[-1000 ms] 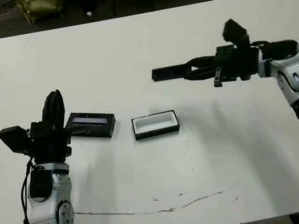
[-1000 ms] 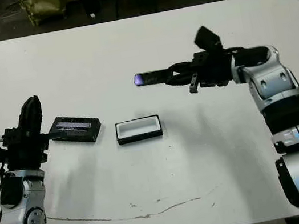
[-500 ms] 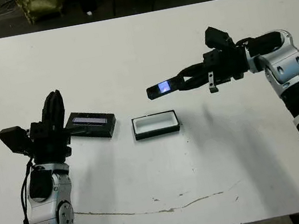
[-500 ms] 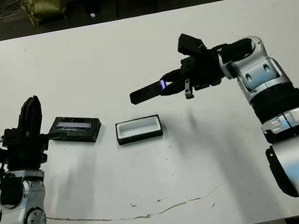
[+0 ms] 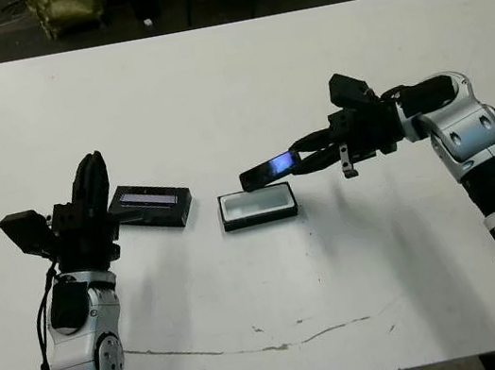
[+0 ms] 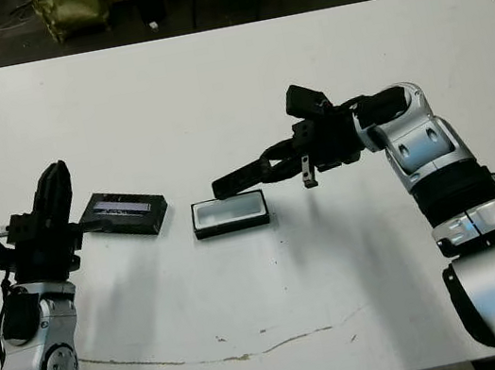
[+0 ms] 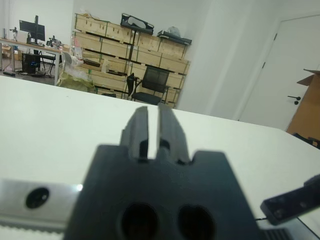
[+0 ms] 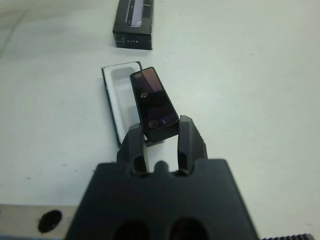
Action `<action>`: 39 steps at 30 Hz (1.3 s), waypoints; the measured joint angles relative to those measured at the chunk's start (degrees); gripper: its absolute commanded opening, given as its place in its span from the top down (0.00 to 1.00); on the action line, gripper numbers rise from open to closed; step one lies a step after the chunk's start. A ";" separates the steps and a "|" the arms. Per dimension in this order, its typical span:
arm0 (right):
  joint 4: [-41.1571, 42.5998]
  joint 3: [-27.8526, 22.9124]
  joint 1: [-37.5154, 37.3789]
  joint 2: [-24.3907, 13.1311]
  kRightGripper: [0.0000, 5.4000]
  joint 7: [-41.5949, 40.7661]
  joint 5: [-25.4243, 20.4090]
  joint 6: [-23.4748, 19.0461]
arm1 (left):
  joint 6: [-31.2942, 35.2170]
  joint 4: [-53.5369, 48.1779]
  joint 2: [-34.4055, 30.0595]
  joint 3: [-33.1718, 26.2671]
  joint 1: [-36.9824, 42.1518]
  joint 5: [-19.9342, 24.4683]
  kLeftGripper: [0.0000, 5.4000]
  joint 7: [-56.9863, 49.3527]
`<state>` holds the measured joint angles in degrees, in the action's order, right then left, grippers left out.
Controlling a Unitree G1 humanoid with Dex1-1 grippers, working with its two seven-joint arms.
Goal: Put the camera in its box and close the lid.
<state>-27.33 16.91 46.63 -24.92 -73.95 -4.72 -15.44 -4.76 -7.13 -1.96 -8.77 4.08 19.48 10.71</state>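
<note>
My right gripper (image 5: 308,157) is shut on one end of the camera (image 5: 269,170), a slim black bar with a purplish shine. The camera hangs tilted just above and behind the box (image 5: 257,206), its free end lowest. In the right wrist view the camera (image 8: 152,102) lies over the white-lined box (image 8: 114,92), and the lid (image 8: 134,22) is beyond it. The lid (image 5: 150,206), a black slab with a pale strip, lies flat left of the box. My left gripper (image 5: 90,184) points forward just left of the lid, shut and holding nothing.
A thin dark line (image 5: 256,344) runs across the table near its front edge. Beyond the far edge are a dark floor, chair legs and a yellow-green bag (image 5: 67,6). The left wrist view shows stacked wooden crates (image 7: 125,55) and a chair.
My right arm has swung left and down with the camera, from well behind and right of the box to just over it, and the camera now tilts down. The left arm has not moved.
</note>
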 measured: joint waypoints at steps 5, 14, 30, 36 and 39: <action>2.86 0.27 -1.24 0.18 0.99 0.23 -0.14 -2.48 | -0.04 0.00 0.08 0.09 -0.26 -0.25 1.00 -0.05; 3.71 0.58 -2.25 0.53 0.99 0.40 -0.15 -3.07 | -0.03 0.00 0.18 0.13 -0.33 -0.29 1.00 -0.03; 2.12 2.60 -2.10 1.35 0.99 0.42 0.63 -2.00 | -0.03 0.00 0.17 0.20 -0.33 -0.69 1.00 0.03; 1.76 3.23 -1.74 1.78 0.99 0.42 1.24 -2.28 | -0.02 0.00 0.17 0.18 -0.33 -0.40 1.00 0.08; 1.99 3.59 -1.72 1.98 0.99 0.55 1.55 -2.50 | -0.02 0.00 0.17 0.18 -0.33 -0.42 1.00 0.08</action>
<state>-25.34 20.50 44.91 -22.94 -73.40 -3.17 -17.94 -4.78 -7.13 -1.79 -8.59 3.75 19.06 10.79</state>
